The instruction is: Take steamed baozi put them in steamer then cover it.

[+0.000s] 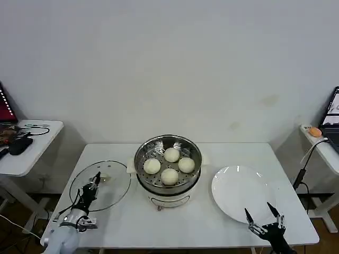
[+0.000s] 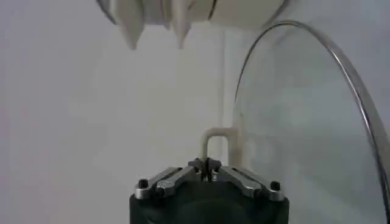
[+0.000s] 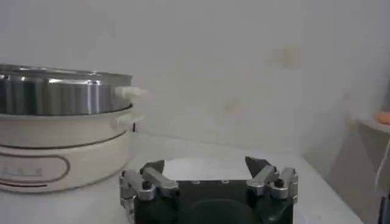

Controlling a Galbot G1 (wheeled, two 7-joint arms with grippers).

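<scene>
Four steamed baozi (image 1: 152, 166) (image 1: 171, 154) (image 1: 186, 164) (image 1: 169, 176) lie inside the shiny steamer (image 1: 141, 156) (image 3: 61, 92), which stands on its cream pot base (image 1: 169, 200) (image 3: 61, 152) mid-table. The glass cover (image 1: 115, 191) (image 2: 304, 134) is held up off the table to the steamer's left. My left gripper (image 1: 97, 179) (image 2: 206, 165) is over it, shut on its cream handle (image 2: 217, 131). My right gripper (image 1: 258, 210) (image 3: 204, 164) hangs open and holding nothing at the near edge of the white plate (image 1: 238, 188).
The white table's front edge (image 1: 175, 244) runs just below both grippers. A side table (image 1: 32, 153) with dark items stands at the left. Another (image 1: 318, 140) at the right carries an orange object, and a cable hangs down beside it.
</scene>
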